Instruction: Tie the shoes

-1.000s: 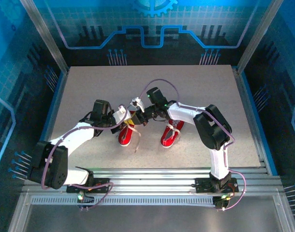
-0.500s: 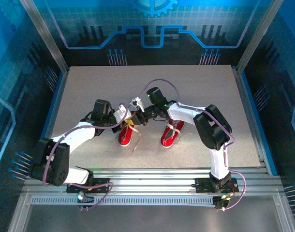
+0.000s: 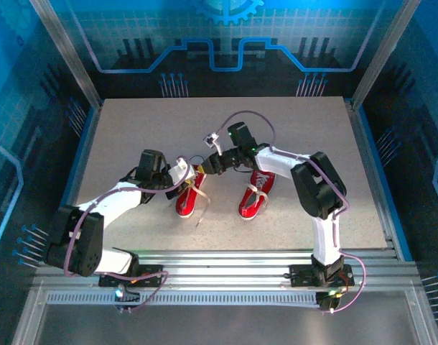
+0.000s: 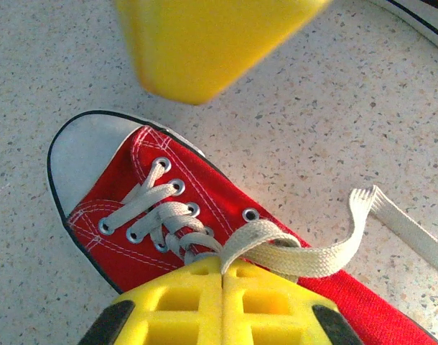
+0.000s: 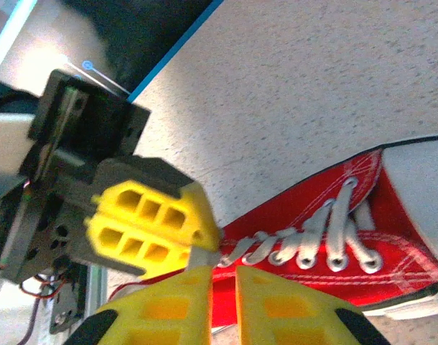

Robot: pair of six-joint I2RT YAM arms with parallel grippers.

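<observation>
Red canvas is sitting at the centre of the work: the left shoe (image 3: 189, 200) and the right shoe (image 3: 256, 195) are standing side by side, slightly apart, on the speckled table (image 3: 133, 136) in front of the arms. On the left shoe a white lace (image 4: 305, 255) is coming up out of the eyelets (image 4: 177, 188). The left gripper (image 4: 222, 262) is clenching on it, jaws pressed together, while the lace's free end (image 4: 362, 201) is trailing onto the table beside the shoe. The right gripper (image 5: 224, 272) is hanging just beside it, jaws a sliver apart, with nothing between them that I can make out.

What is changing is the hold: the left jaws are finishing their squeeze as the right jaws are starting to part, which I am reading as the lace passing from right to left. That is freeing the right arm for another strand. No loop or knot is showing on either shoe, so the tying is looking early.

Against the picture a second back, the right gripper is still over the left shoe beside the left gripper. It is now standing slightly farther toward the far side, wrist turned a little. The left arm and both shoes are sitting much where they were.
</observation>
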